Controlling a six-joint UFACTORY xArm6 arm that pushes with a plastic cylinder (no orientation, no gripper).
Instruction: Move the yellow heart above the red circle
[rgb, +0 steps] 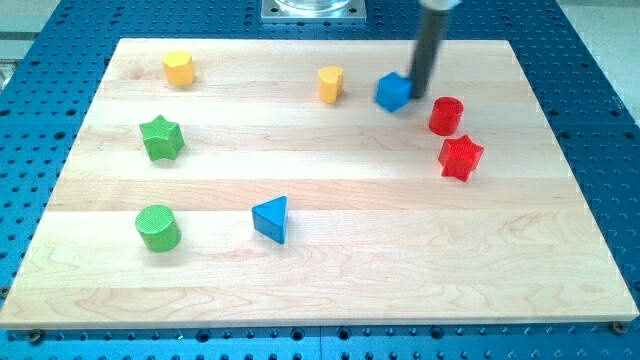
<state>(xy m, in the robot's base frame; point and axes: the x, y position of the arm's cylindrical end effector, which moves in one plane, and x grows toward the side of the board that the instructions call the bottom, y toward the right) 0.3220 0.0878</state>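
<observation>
Green cylinder (158, 227) foremost; red circle (446, 115) as landmark.
Left of it: my tip (419, 92), bare and holding nothing, touching blue cube (394, 92); yellow heart (331, 84) farther left.

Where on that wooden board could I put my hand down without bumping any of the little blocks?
The whole strip right of the blue triangle, below the red star, is bare. Crowded: the top right, where my tip stands beside the blue cube, near the red circle.

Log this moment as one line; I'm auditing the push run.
my tip: beside blue cube, its right | yellow heart: left of cube, untouched | red circle: lower right of tip | task: not done
</observation>
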